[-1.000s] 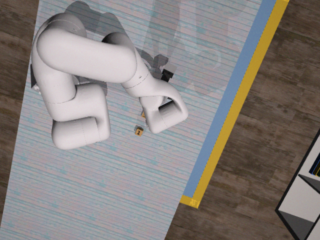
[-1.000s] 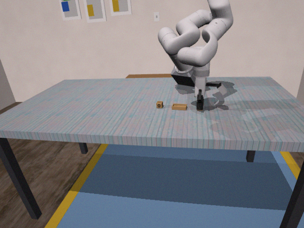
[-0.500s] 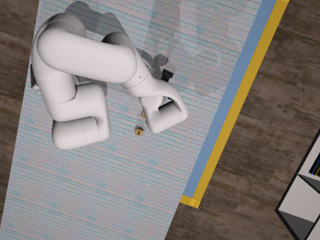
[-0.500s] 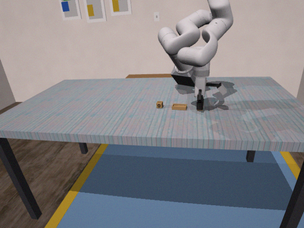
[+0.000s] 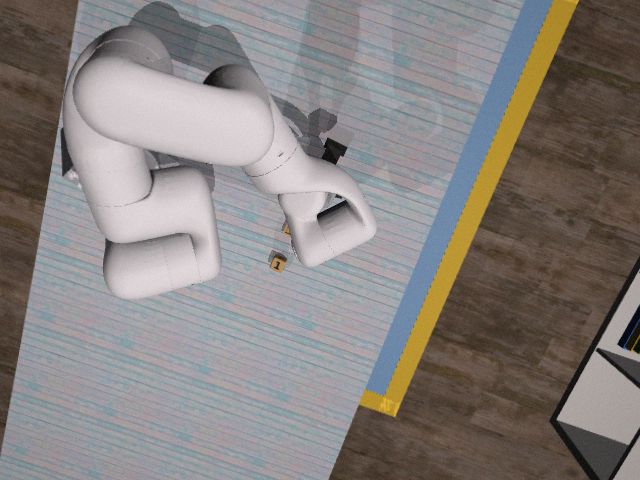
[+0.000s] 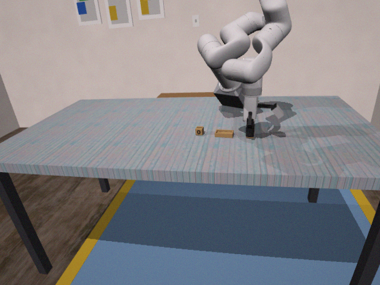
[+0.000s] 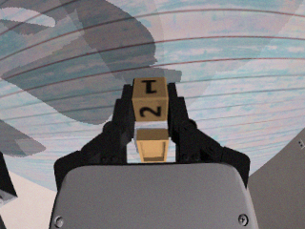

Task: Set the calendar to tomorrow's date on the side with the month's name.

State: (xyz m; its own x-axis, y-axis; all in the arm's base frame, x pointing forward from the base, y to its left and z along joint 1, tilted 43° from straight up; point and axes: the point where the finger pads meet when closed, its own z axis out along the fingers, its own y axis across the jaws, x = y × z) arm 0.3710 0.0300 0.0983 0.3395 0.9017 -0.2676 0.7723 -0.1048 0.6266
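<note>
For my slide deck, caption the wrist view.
Pincer shut on a number cube showing 1 and 2, above the striped table.
</note>
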